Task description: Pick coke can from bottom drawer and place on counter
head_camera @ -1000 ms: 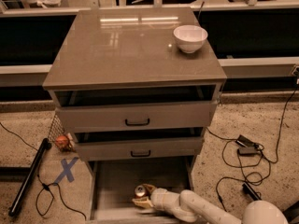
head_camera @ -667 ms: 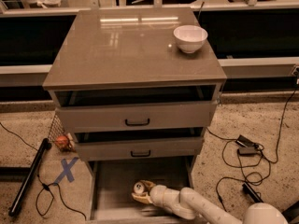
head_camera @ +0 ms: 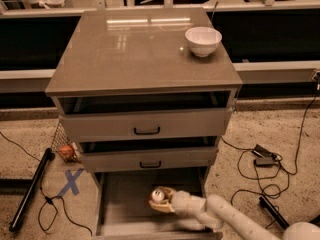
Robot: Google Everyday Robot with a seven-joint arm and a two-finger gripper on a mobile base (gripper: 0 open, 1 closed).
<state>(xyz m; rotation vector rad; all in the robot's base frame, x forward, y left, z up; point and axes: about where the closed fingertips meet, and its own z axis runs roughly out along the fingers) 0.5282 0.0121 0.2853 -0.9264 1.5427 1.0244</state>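
With the gripper (head_camera: 159, 202) down in the bottom drawer (head_camera: 120, 194), apparently clasping the can (head_camera: 157, 195), draw it forward past the tabletop's (head_camera: 125, 59) front edge before lifting, then set it front-left, away from the bowl (head_camera: 203, 40).

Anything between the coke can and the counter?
Yes. Gripper is at the coke can in the bottom drawer; the partly open middle drawer and top drawer overhang the drawer's rear. A white bowl sits on the counter, back right.
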